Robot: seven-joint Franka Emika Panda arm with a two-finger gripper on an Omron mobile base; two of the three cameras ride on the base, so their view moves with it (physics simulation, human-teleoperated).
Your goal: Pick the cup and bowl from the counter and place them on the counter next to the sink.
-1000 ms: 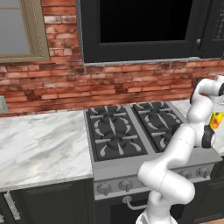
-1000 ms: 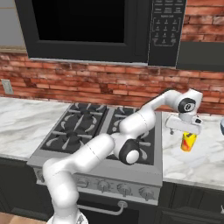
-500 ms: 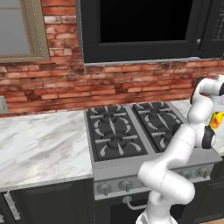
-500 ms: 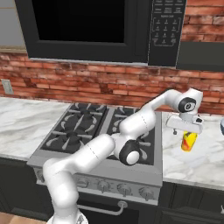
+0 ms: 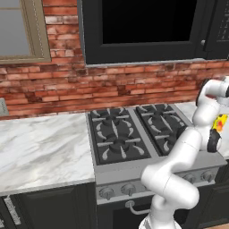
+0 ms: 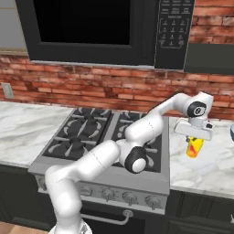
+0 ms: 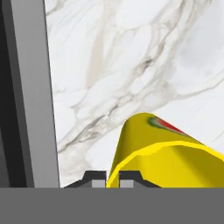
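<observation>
The yellow cup [image 6: 194,147] stands tilted on the white marble counter [image 6: 203,171], just right of the stove. My gripper [image 6: 195,138] points down over it and is shut on its rim. In the hand view the two dark fingertips [image 7: 95,177] stand close together at the gripper [image 7: 111,178], with the cup's [image 7: 162,155] yellow wall pinched between them and its red mark low on the side. From the left base view the cup [image 5: 219,123] peeks out beside the wrist. A pale blue sliver of the bowl [image 6: 232,132] shows at the right edge. The sink is out of view.
A gas stove [image 6: 103,132] with black grates lies left of the cup, and its grey edge [image 7: 30,87] runs close along the cup. A microwave [image 6: 96,27] hangs above against the brick wall. More marble counter [image 5: 40,147] stretches left of the stove.
The fingers have closed from wide open onto the cup's rim. The arm has shifted slightly and the cup has tilted.
</observation>
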